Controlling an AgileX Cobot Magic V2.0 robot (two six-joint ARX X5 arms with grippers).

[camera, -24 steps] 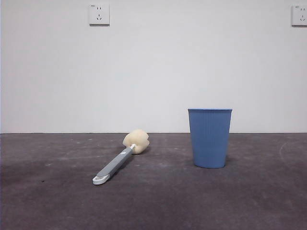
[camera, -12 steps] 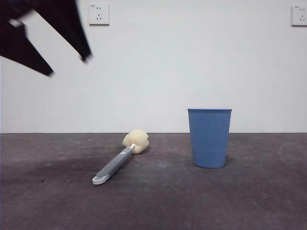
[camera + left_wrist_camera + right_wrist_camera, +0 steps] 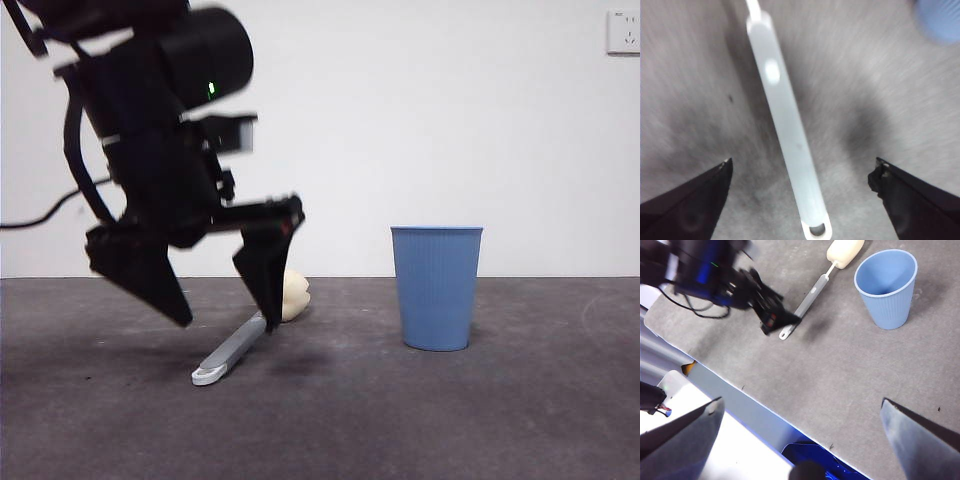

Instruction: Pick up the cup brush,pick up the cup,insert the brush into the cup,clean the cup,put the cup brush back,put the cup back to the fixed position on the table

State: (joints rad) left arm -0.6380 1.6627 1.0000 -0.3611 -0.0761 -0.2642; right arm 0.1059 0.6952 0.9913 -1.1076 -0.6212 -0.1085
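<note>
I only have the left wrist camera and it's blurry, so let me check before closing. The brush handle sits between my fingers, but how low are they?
Observer: In the front view the left gripper is low. Its fingertips are down near the handle of the cup brush, which lies on the table.
Operator: I see only a blue blur at the edge. Is the cup standing?
Observer: Yes, the cup stands upright, mouth open, apart from the brush.
Operator: Where is the other arm?
Observer: The right gripper hangs high above the table's edge, fingers open and holding nothing.
</note>
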